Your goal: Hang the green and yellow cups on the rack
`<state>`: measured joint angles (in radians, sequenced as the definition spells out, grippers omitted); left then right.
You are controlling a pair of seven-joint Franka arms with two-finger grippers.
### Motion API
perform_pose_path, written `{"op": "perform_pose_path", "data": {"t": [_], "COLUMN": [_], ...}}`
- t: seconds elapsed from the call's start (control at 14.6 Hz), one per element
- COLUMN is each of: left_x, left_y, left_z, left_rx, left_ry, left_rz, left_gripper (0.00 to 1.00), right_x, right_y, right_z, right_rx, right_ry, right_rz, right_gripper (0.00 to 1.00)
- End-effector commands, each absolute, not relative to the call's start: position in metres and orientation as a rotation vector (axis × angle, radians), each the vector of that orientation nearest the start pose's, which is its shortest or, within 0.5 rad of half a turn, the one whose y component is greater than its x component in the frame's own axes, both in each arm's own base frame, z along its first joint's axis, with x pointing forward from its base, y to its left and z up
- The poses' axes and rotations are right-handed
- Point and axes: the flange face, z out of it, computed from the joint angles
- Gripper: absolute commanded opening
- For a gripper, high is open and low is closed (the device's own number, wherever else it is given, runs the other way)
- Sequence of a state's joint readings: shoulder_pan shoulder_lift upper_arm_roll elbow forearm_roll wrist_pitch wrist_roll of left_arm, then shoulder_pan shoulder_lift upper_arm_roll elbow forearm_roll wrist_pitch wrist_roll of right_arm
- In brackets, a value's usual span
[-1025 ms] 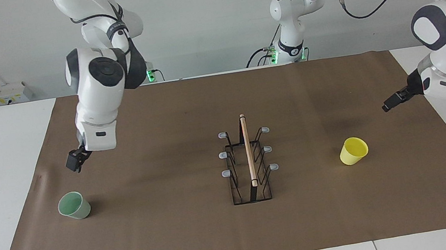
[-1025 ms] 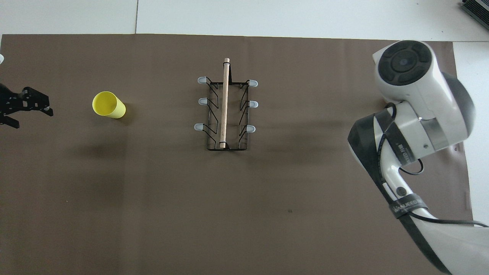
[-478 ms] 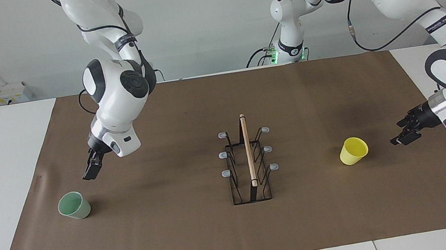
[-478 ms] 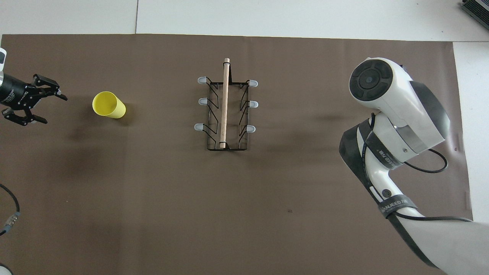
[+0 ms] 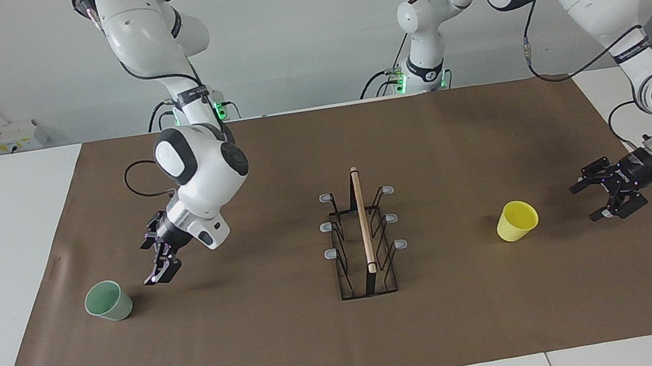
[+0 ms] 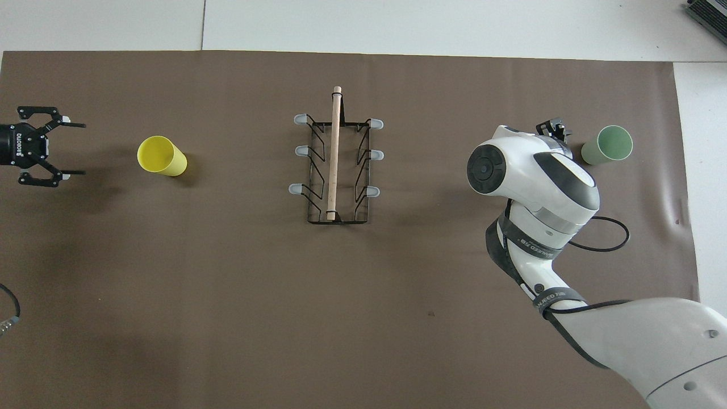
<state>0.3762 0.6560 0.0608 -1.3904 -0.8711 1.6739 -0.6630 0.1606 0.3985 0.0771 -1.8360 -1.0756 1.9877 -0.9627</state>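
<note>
Two light, stiff, slippery cups, green and yellow, are best pinched across the rim by the open, empty left gripper and right gripper.

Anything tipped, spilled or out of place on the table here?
Nothing stands out. The green cup and yellow cup stand upright on the brown mat, apart from the rack, which sits squarely with all prongs empty.
</note>
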Motion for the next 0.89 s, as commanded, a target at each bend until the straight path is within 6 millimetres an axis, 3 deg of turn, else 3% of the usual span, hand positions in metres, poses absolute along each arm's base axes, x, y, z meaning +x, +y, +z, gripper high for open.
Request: {"op": "perform_pose_path", "data": {"t": [0.0,0.27,0.48,0.82], "left_x": [0.627,0.591,0.577,0.582], "left_y": [0.21,0.216,0.21,0.179], "left_z": [0.304,0.285,0.278,0.268], "left_rx": [1.525,1.461,1.419,1.351], "left_ry": [1.605,1.649,1.656,1.661], "left_rz": [-0.609,-0.671,-0.683,-0.686], "left_gripper": [1.0,1.0,1.0,1.0], "right_x": [0.629,0.628,0.618,0.619], "right_y": [0.097,0.092,0.079,0.049], "right_z": [0.294,0.262,0.241,0.233], "right_rx": [1.424,1.343,1.299,1.241], "right_ry": [1.786,1.796,1.794,1.801], "right_rz": [-0.616,-0.641,-0.61,-0.591], "right_gripper": [1.0,1.0,1.0,1.0]}}
